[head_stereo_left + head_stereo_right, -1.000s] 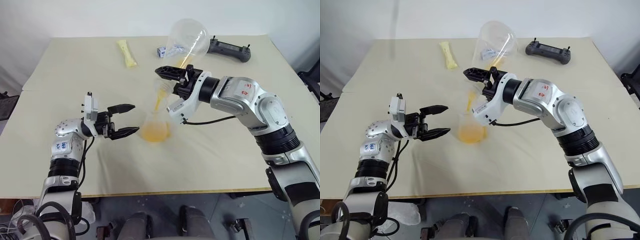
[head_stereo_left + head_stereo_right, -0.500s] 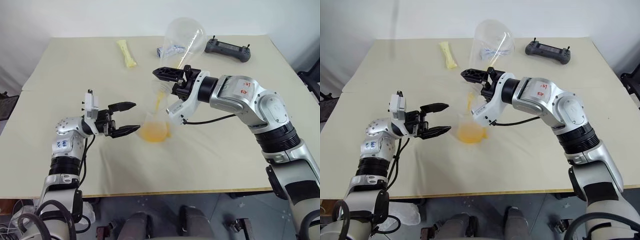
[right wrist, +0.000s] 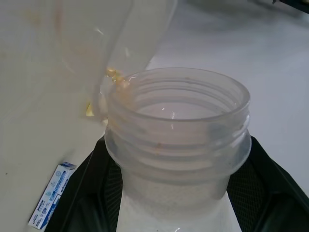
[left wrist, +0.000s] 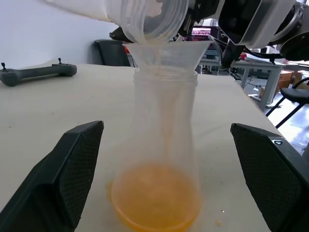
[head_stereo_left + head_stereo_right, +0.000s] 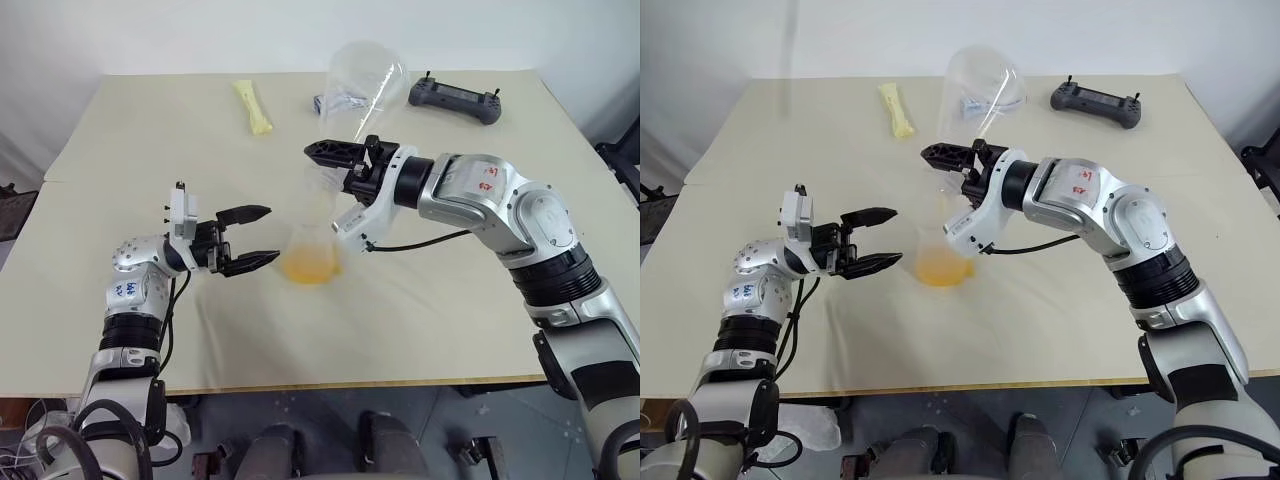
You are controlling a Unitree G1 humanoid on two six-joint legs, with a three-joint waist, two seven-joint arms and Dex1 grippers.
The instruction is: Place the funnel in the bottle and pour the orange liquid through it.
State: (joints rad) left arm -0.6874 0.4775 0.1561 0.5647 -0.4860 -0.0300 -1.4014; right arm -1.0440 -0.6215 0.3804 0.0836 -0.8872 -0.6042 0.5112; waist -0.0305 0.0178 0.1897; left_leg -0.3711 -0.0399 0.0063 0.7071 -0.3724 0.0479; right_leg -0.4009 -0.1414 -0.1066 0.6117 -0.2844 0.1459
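While upended, flask (image 5: 365,85) over funnel (image 4: 166,52)

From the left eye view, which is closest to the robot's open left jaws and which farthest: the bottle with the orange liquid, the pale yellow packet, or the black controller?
1. The bottle, just beside the left gripper.
2. The pale yellow packet, toward the table's far edge.
3. The black controller, at the far right.

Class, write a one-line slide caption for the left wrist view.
Funnel seated in the bottle, orange liquid pooled at its base, an upturned flask above, between open left gripper fingers.
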